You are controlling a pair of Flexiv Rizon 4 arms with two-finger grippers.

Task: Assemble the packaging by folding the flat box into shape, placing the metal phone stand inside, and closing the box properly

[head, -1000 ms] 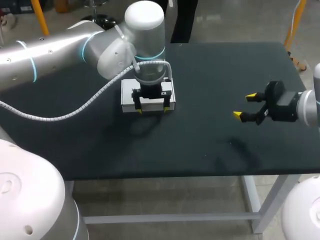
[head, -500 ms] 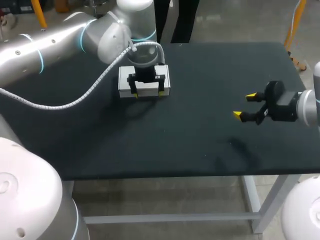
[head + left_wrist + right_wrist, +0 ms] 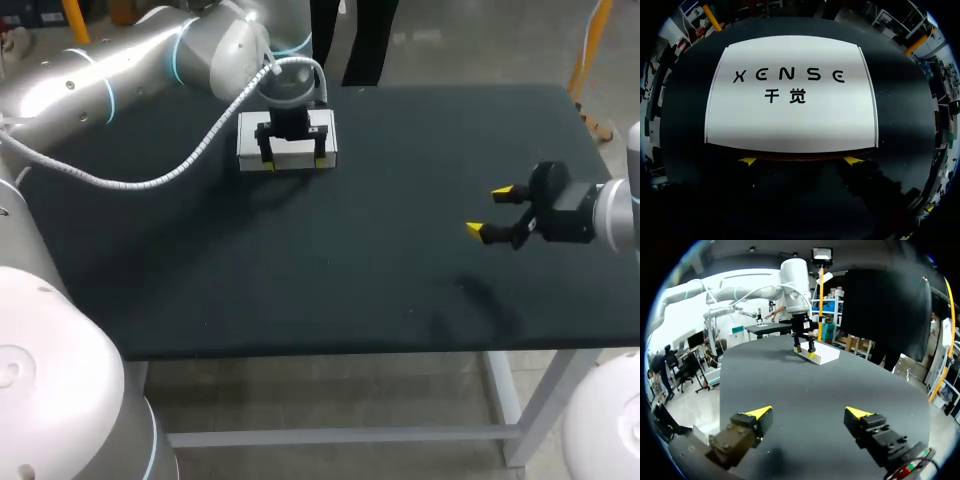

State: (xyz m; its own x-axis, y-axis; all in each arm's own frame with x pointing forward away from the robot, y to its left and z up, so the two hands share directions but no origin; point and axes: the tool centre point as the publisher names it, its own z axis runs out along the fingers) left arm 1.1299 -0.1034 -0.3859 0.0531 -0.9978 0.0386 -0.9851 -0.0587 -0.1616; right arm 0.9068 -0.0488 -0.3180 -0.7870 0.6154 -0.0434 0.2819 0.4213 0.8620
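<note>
Packaging in the form of a closed white rectangular cardboard box (image 3: 249,140) lies flat on the black desk (image 3: 380,290), with its printed top face (image 3: 790,120) turned up. The left gripper (image 3: 295,164) stands straight above the box, pointing down, with its fingers spread and the two yellow tips down at the box's long side nearest the robot. Both tips sit within the length of that side, not on opposite sides of the box. In the left wrist view the tips show just past that edge of the box, one toward each end of it (image 3: 800,161). The right gripper (image 3: 490,211) hangs over the desk well apart from the box, off to the box's right and nearer the robot. Its fingers are wide apart and hold nothing (image 3: 808,413). From the right wrist the box (image 3: 824,354) shows far ahead with the left gripper (image 3: 804,352) upright on it.
</note>
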